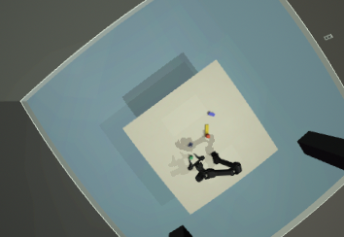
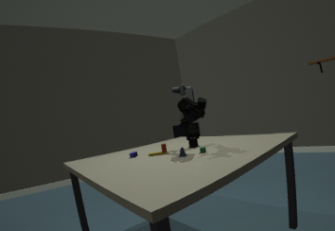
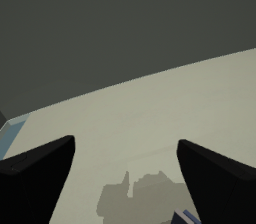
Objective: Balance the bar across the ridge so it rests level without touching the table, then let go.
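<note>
The fingers [image 1: 196, 161] are being held well apart, gripping nothing; the yellow bar [image 1: 207, 128] [image 2: 157, 153] is being supported by the surface [image 1: 160, 136] [image 2: 189, 175] [image 3: 138, 120], beside the red block [image 1: 207, 136] [image 2: 164, 148].

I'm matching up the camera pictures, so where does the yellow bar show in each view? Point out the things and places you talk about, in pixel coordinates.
Top: the yellow bar [image 1: 207, 128] [image 2: 157, 154] lies right of centre.
Exterior: low on the tabletop, left of centre.
Wrist: not in it.
Shared landmark: the pale cream tabletop [image 1: 238, 121] [image 2: 156, 185] [image 3: 138, 115], in all three views.
</note>
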Available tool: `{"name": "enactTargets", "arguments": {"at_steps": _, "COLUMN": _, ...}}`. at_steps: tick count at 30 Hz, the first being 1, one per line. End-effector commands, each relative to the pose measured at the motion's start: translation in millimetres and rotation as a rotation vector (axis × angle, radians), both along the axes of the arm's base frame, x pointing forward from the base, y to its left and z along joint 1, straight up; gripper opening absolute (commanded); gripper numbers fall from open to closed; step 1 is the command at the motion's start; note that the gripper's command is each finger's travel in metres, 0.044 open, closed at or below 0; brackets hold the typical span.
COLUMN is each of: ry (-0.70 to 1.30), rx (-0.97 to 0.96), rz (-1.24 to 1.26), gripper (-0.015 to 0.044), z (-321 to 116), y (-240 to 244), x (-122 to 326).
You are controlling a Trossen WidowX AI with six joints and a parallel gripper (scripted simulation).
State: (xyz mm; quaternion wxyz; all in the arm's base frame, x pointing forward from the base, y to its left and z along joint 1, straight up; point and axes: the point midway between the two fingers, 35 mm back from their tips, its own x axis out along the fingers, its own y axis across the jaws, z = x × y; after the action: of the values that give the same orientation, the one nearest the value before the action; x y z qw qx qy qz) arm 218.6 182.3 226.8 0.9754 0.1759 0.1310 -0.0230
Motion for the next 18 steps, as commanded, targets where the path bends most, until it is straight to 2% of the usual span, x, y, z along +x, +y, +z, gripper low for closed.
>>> {"name": "enactTargets", "arguments": {"at_steps": 1, "ry": 0.034, "rx": -0.041, "rz": -0.008, "gripper": 0.0315, "z": -2.0, "y": -2.6, "x": 8.8}}
{"name": "enactTargets", "arguments": {"at_steps": 18, "ry": 0.228, "rx": -0.2, "rz": -0.083, "gripper": 0.0315, "z": -13.7, "y": -35.2, "x": 51.1}}
